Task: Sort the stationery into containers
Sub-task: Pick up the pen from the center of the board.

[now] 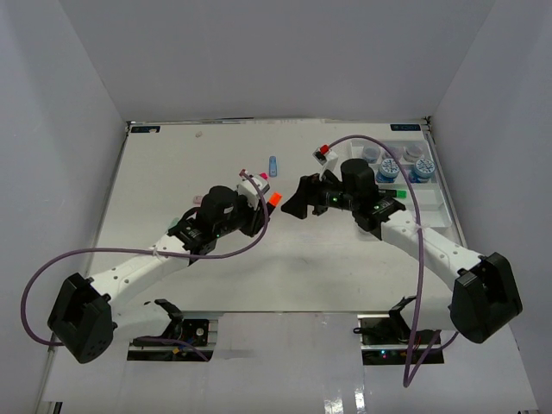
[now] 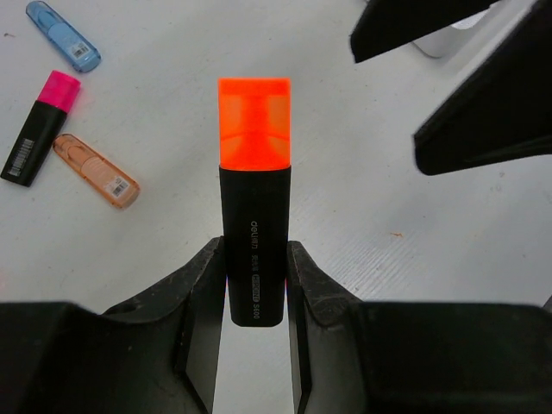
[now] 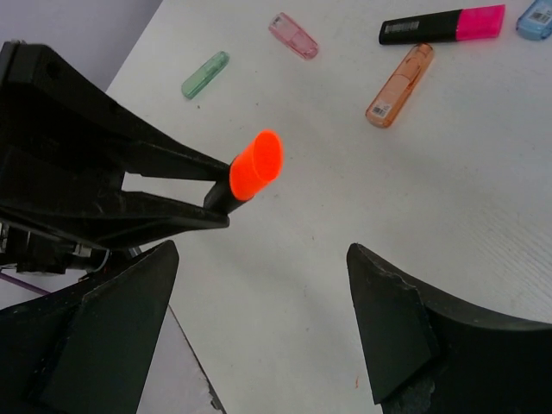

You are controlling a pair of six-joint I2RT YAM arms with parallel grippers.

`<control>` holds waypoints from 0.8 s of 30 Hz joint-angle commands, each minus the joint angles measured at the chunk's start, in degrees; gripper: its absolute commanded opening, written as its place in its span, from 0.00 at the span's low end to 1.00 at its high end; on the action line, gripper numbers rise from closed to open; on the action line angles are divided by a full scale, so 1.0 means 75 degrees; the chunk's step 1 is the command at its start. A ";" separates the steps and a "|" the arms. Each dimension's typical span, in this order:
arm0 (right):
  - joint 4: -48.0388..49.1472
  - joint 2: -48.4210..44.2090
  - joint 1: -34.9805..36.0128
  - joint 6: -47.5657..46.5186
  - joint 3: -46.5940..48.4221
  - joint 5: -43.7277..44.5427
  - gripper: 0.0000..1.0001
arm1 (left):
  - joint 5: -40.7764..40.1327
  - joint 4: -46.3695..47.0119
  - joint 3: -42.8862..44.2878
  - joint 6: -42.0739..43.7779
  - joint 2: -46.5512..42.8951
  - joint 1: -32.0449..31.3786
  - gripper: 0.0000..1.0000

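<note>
The left fingers (image 2: 210,280) are clamped on the lower barrel of an orange-capped black highlighter (image 2: 254,207), one finger pressed against each side. They hold it raised over the middle of the desk (image 2: 362,224), with its cap pointing toward the other arm. Facing it, the right fingers (image 3: 121,319) stand wide apart, holding and touching nothing, and the orange cap sits just beyond their tips. Five highlighters lie loose on the desk beyond the held one. From left to right in the right wrist view, these are one pastel green highlighter (image 3: 205,74), one pastel pink highlighter (image 3: 293,35), one pastel orange highlighter (image 3: 399,84), one pink-capped black highlighter (image 3: 442,25) and one pastel blue highlighter (image 3: 536,17) at the frame's edge. The top view shows a white tray (image 1: 435,207). The tray sits at the right edge of the desk. Its far sections hold a cluster of blue-patterned jars (image 1: 390,166), too small to count surely.
</note>
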 commanded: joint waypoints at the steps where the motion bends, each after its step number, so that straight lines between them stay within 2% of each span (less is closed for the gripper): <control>1: 0.0250 0.0421 0.0256 0.0178 0.0728 0.0016 0.85 | 0.0366 0.0479 -0.0301 0.0240 -0.0492 -0.0050 0.20; 6: 0.0343 0.1041 0.0432 0.0365 0.1185 0.0099 0.83 | 0.0331 0.0479 -0.0395 0.0475 -0.0692 -0.0062 0.21; 13: 0.0461 0.1558 0.0690 0.0506 0.1584 0.0040 0.75 | 0.0343 0.0749 -0.0407 0.0451 -0.0727 -0.0062 0.22; 24: 0.0531 0.1570 0.0784 0.0542 0.1514 0.0040 0.39 | 0.0519 0.0760 -0.0454 0.0486 -0.0750 -0.0074 0.22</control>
